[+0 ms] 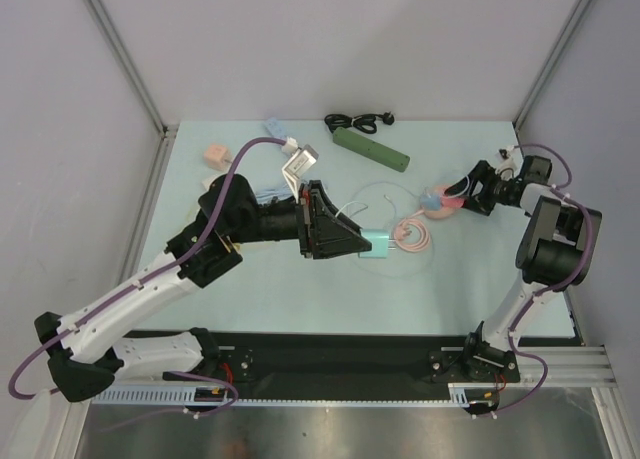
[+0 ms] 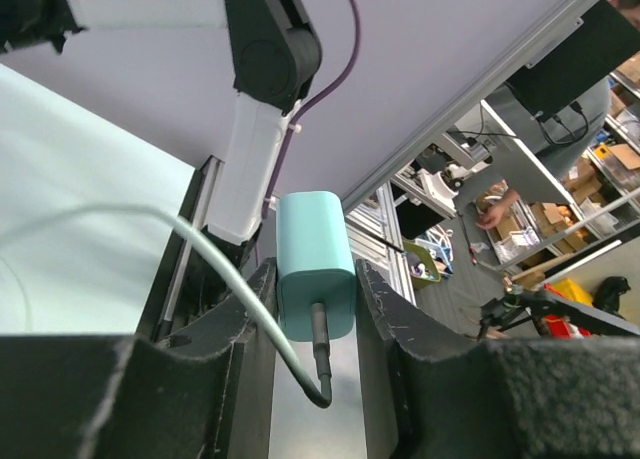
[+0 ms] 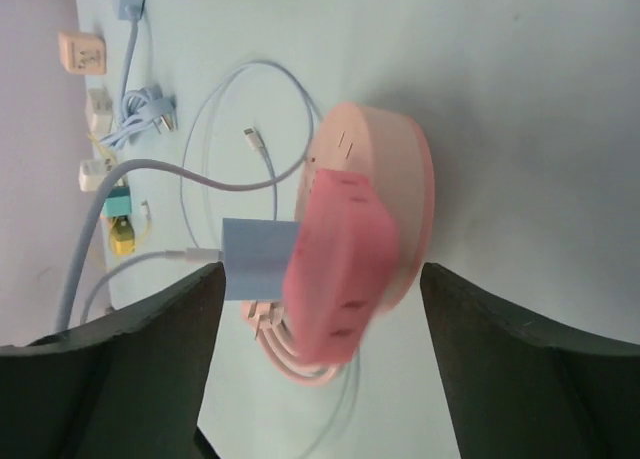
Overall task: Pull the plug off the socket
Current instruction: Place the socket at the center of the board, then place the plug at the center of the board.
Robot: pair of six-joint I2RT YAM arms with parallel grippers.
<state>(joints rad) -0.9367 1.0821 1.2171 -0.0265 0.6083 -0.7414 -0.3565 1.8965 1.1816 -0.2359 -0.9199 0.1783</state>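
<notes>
So the left end effector point(image 1: 362, 243) is pinching a teal plug point(image 2: 315, 269) between its fingers. The plug's long axis runs along the fingers, and a pale cable point(image 2: 200, 244) comes out of its near end. In the top view the teal plug sits mid-frame over the table point(image 1: 470, 279), to the lower left of the pink socket point(image 3: 365, 229) and clearly apart from it. If that's the plug the task means, I'd call it off already.

The right end effector point(image 1: 458, 196) is spread wide, one finger on each side of the socket. I can't tell if either finger grazes it. In the right wrist view a small blue plug point(image 3: 255, 259) is seated in the socket's side, sticking out toward the left of the frame, crosswise to the fingers.

My guess is that if the blue one needs pulling, the pull goes sideways along that axis. The right arm is much the nearer one, and the left has its fingers full.
</notes>
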